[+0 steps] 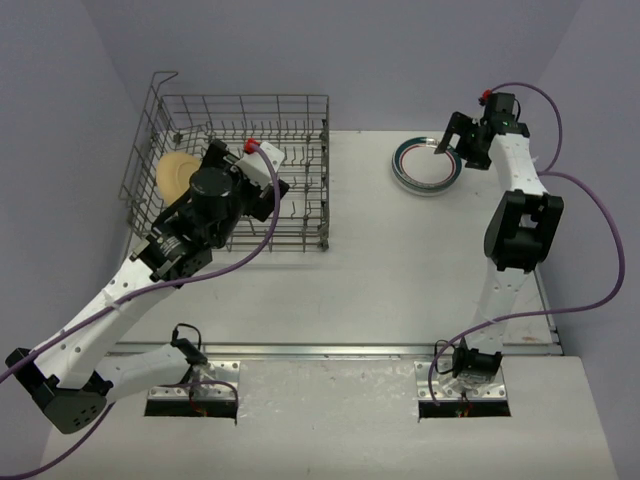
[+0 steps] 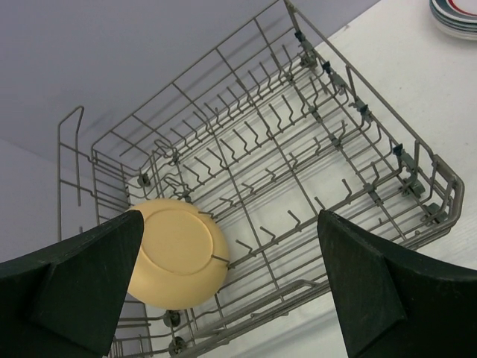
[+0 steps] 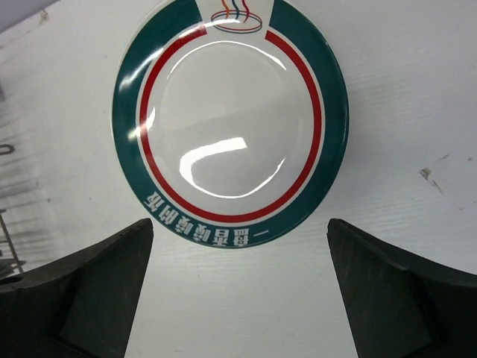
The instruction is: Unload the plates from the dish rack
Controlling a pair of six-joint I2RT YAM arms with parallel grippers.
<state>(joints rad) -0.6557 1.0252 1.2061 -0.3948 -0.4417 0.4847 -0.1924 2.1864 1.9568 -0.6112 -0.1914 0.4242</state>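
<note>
The grey wire dish rack (image 1: 245, 98) stands at the back left and holds one tan plate (image 1: 175, 172), upright between tines at its left end. My left gripper (image 1: 205, 160) hovers over the rack just right of that plate, open and empty. In the left wrist view the tan plate (image 2: 179, 250) sits low left between the open fingers, inside the rack (image 2: 417, 160). A stack of white plates with teal and red rims (image 1: 427, 165) lies flat on the table at the back right. My right gripper (image 1: 452, 140) is open and empty just above the stack's top plate (image 3: 231, 119).
The plate stack also shows at the top right of the left wrist view (image 2: 455, 15). The rack's raised wire handle (image 1: 160, 80) stands at its back left corner. Purple walls close the left, back and right sides. The white table (image 1: 400, 270) lies between the rack and the stack.
</note>
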